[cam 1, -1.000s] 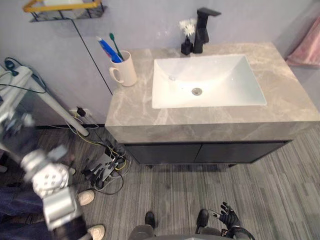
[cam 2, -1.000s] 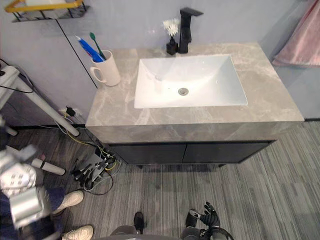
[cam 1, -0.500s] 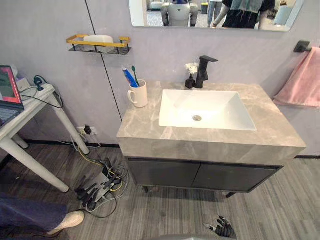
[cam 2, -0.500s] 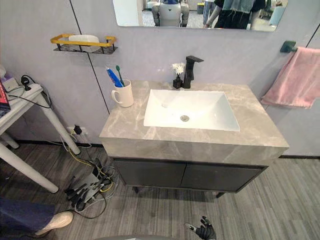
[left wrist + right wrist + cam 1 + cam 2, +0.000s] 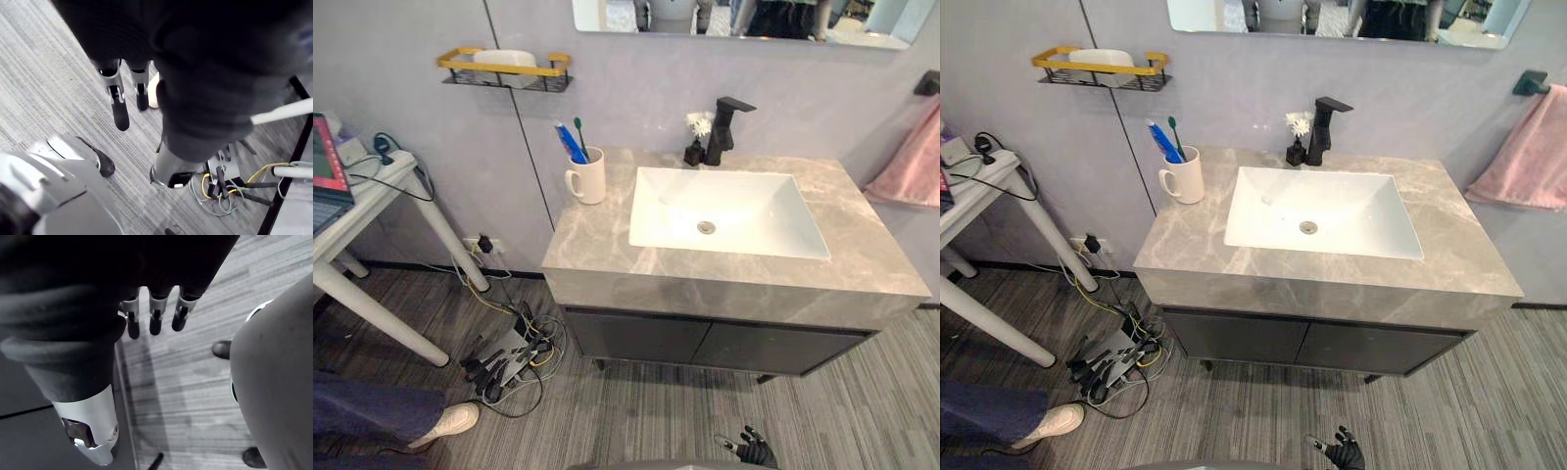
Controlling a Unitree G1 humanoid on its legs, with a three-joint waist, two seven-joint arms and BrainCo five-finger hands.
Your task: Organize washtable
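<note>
The grey marble washtable (image 5: 597, 245) holds a white basin (image 5: 724, 201) with a black faucet (image 5: 722, 127) behind it. Beside the faucet stands a small dark vase of white flowers (image 5: 696, 137). At the top's back left corner, a white mug (image 5: 588, 180) holds a green toothbrush (image 5: 578, 134) and a blue toothpaste tube (image 5: 568, 143). My right hand (image 5: 754, 450) hangs low over the floor in front of the cabinet, its fingers (image 5: 155, 316) straight and empty. My left hand (image 5: 119, 105) hangs over the floor too, open and holding nothing.
A yellow-rimmed wire shelf (image 5: 504, 70) with a soap dish hangs on the wall, up left. A pink towel (image 5: 913, 162) hangs at right. A white side table (image 5: 372, 196) stands at left, with cables and a power strip (image 5: 509, 357) on the floor. A person's shoe (image 5: 445, 423) is at lower left.
The camera has tipped up from the washtable top to the wall and mirror. My left arm, raised at lower left a second ago, has dropped out of the eye views. Nothing on the washtable moved.
</note>
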